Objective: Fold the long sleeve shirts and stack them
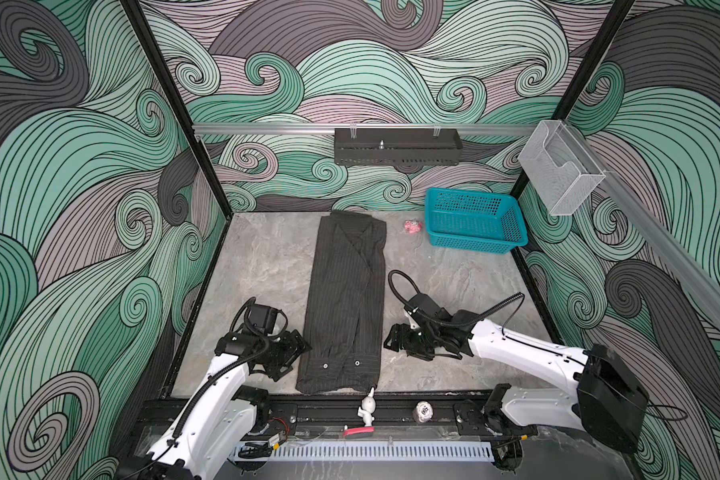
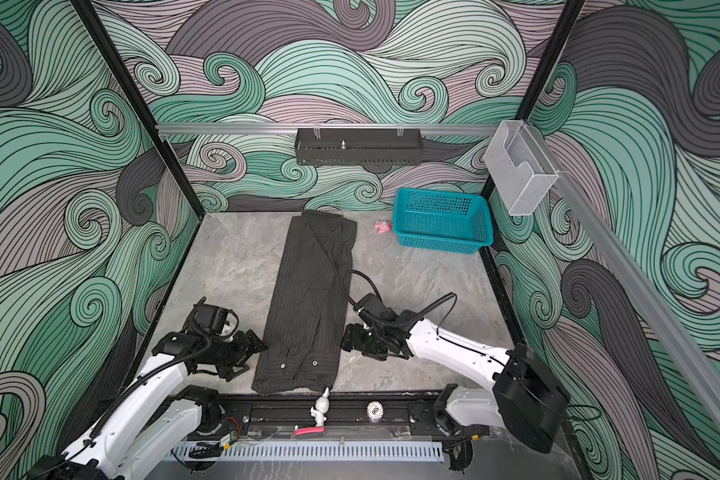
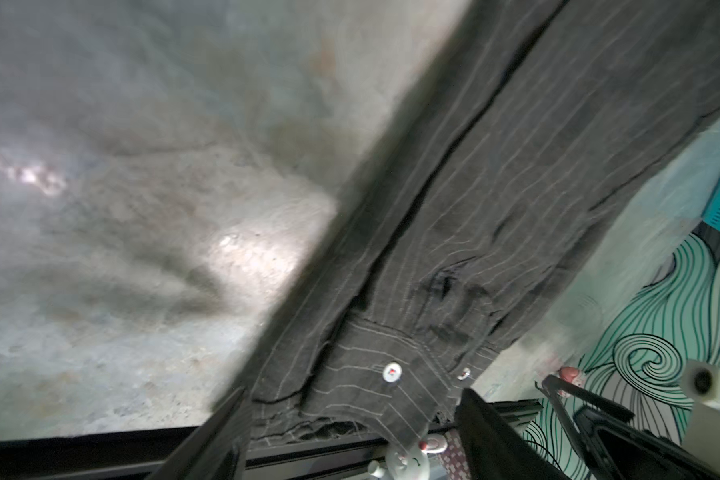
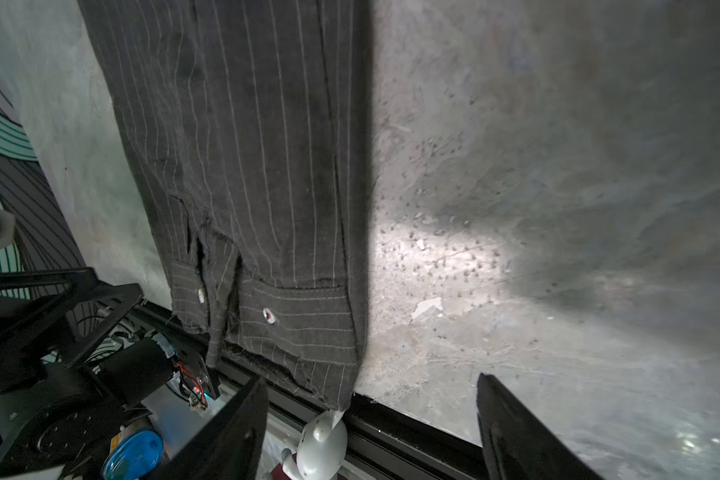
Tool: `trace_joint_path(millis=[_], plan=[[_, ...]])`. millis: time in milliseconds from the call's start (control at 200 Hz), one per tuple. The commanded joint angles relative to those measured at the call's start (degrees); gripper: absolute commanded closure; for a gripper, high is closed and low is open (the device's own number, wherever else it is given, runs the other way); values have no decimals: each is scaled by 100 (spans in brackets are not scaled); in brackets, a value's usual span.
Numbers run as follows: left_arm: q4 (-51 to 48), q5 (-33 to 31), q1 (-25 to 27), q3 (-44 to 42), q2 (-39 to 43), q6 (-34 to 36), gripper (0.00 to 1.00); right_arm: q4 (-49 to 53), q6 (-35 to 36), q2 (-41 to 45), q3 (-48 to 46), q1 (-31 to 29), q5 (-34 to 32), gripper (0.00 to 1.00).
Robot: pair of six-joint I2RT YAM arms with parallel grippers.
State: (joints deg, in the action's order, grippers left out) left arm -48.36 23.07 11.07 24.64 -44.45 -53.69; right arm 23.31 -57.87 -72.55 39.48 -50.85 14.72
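Top views show you the shirt (image 1: 346, 299) flat along the middle of the desk (image 1: 258, 266), folded into a long narrow strip. Its collar end lies at the back wall. Its cuffed end reaches the desk's front edge at the black rail (image 1: 329, 409), with two buttoned cuffs (image 1: 325, 368) side by side on top.

Your left fingers (image 1: 296, 343) sit low at the strip's left edge and your right fingers (image 1: 393, 341) just off its right edge, both about level with the cuffs.

In the left wrist view the fingers (image 3: 208, 444) are spread wide and grip nothing; the hem lies beyond them. In the right wrist view the fingers (image 4: 233, 436) are likewise wide apart and empty, with bare desk ahead.

Open desk flanks the strip on both sides. The teal basket (image 1: 470, 243) stands in the far right corner, apart from the shirt, with a small pink object (image 1: 412, 226) between them.
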Motion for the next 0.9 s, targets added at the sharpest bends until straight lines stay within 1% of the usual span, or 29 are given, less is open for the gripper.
trace_joint_path(millis=[0,175,310,441,546,651,771,821,896], plan=[[-42,-264,107,-255,163,-527,20,-788,-805,32,-254,-373,-193,20],[27,-475,419,-610,602,-1000,20,-1254,-1384,-173,-449,-924,-285,18],[119,-540,634,-838,591,-1205,20,-1394,-1739,-340,-475,-1197,-378,18],[305,-465,681,-1131,627,-1314,22,-1527,-2017,-582,-526,-1424,-369,17],[443,-405,703,-1275,712,-1419,27,-1993,-2286,-842,-739,-1535,-280,17],[495,-348,761,-1351,768,-1452,38,-2597,-2538,-1135,-919,-1589,-148,19],[615,-260,799,-1461,780,-1502,48,-3128,-2633,-1452,-978,-1611,-56,22],[652,-242,800,-1467,775,-1504,50,-3260,-2651,-1544,-961,-1603,-25,23],[685,-205,813,-1445,753,-1493,54,-3412,-2677,-1595,-967,-1610,-22,28]])
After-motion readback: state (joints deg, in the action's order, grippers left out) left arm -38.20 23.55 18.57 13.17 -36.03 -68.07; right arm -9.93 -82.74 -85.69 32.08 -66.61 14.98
